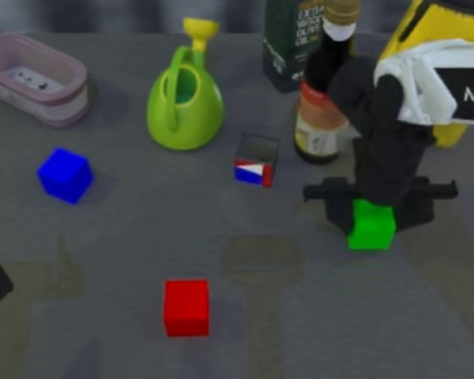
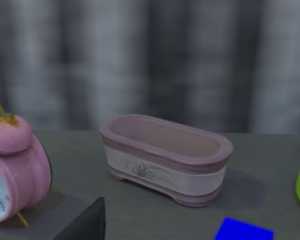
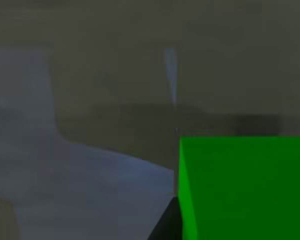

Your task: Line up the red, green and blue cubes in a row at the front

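The right gripper (image 1: 370, 213) looks clamped on the green cube (image 1: 371, 225) right of the table's centre; carry it level toward the front edge, setting it square beside the red cube (image 1: 186, 308); blue cube (image 1: 65, 174) waits near the left edge.

Simulated tabletop: grey table (image 1: 126, 237) cluttered with household props, draped backdrop.
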